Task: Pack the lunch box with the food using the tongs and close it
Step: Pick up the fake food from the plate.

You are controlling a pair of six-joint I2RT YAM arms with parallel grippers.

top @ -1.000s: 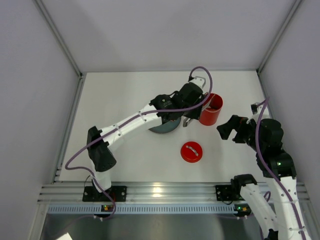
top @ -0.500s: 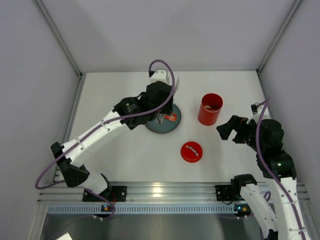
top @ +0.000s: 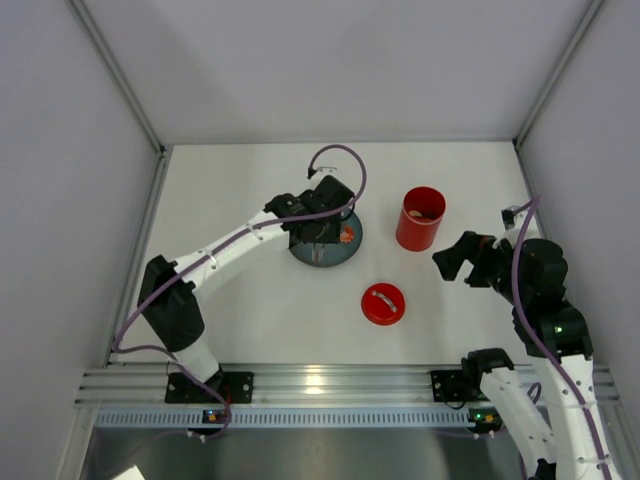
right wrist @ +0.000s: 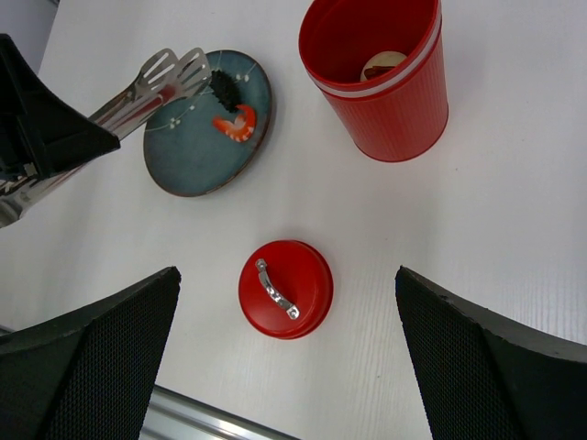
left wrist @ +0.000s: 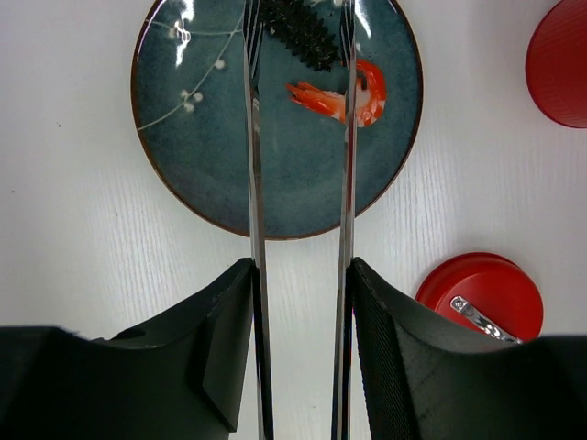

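The left tool (left wrist: 301, 275) pinches the tongs (left wrist: 253, 165), whose tips hang over the blue plate (left wrist: 193, 156) by a dark food piece (left wrist: 303, 32) and a shrimp (left wrist: 344, 92). The red lunch box (right wrist: 385, 82) stands open to the right, its lid (right wrist: 284, 289) lying nearer on the surface (top: 250, 300). The right tool (top: 460, 260) is spread wide, holding nothing.

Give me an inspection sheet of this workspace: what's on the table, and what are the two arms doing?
Surface: white table, no spills seen.
Job's things: red lunch box upright and open, a beige piece inside. Its lid lies on the table, handle up. A shrimp and a dark piece lie on the blue plate. The tongs are over the plate, arms either side of the dark piece.
Clutter: nothing seen.
Tools: left tool shut on the tongs; right tool open, holding nothing.
Cables: a purple cable along each arm.
Surroundings: pale walls; metal rail at the near edge.
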